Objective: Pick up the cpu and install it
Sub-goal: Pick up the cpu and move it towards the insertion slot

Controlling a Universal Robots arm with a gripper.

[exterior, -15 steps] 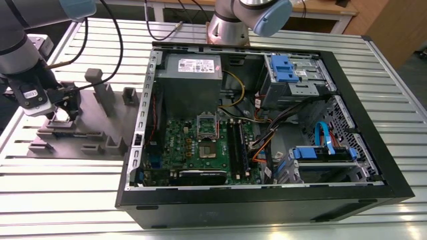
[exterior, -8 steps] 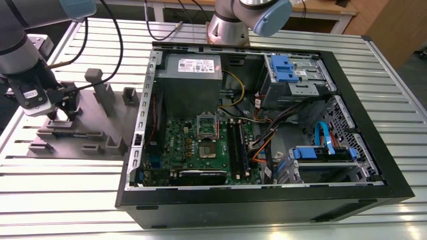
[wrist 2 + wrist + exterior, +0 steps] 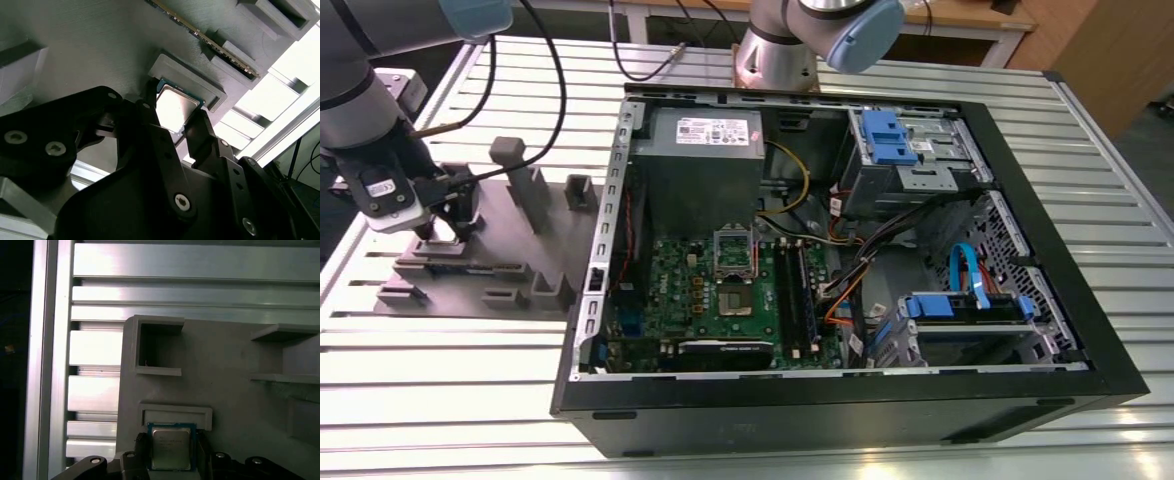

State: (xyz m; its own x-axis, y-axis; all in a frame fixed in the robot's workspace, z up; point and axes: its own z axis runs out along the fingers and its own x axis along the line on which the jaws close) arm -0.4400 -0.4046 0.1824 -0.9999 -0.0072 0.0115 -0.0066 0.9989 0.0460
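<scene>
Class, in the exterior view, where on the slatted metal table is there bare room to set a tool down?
Free: metal table slats between the grey plastic fixture and the near edge; the strip beyond the open black computer case, exterior view's right. Crowded: the fixture, where the end effector is at the small silvery square cpu; the case's inside.

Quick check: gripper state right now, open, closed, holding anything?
Gripper: closed on the cpu, one finger against each side, low over the grey fixture.
</scene>
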